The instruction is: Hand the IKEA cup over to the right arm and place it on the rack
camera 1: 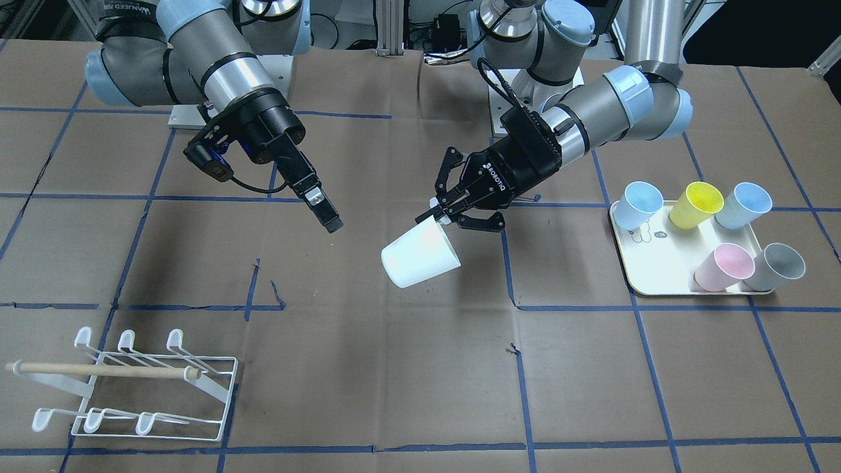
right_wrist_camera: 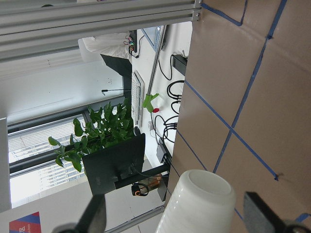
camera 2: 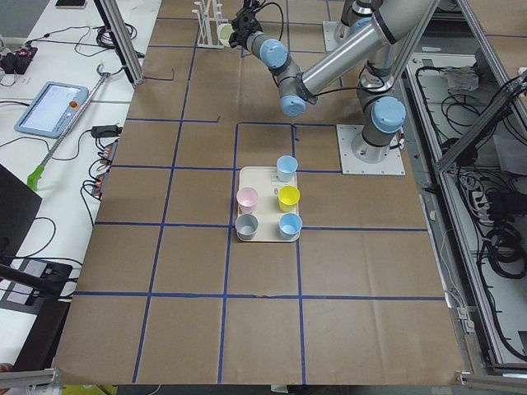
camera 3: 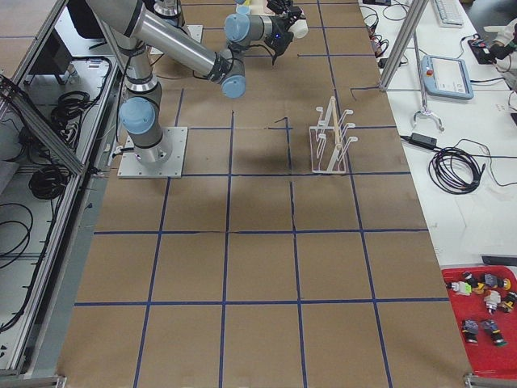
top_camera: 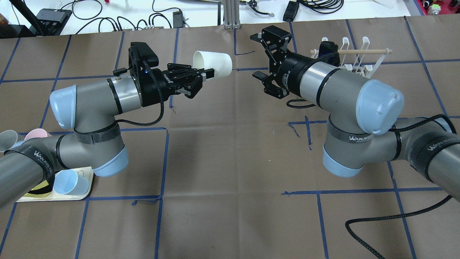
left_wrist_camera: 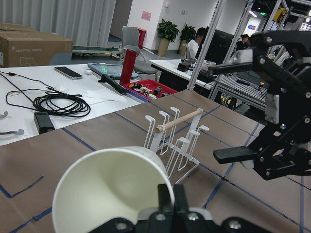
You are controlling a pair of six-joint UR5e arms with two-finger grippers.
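IKEA cup [camera 1: 420,257]: a white, tapered plastic tumbler, held off the table on its side. The left gripper [camera 1: 441,213], the black one with thin open-linkage fingers, is clamped on its rim. The cup's mouth faces back toward that wrist. Its closed base points away, straight at the right gripper [top_camera: 259,55], the black one with two straight blocky fingers. Those fingers are spread wide and hold nothing. They stand just short of the base with a gap between, and the right wrist view shows the cup between them.

This looks like the hand-over step, with the receiving grasp not yet made. The next move would call for the right gripper to advance along the cup's axis until its fingers straddle the body, then close. Only after that should the left one let go.

The cup wall ahead of the left fingertips is bare, which leaves room for a second grip. The white wire rack with a wooden dowel handle [top_camera: 354,57] sits past the right wrist on its outer side. The cream tray of pastel cups [camera 1: 647,259] lies to the outer side of the left gripper, well apart.
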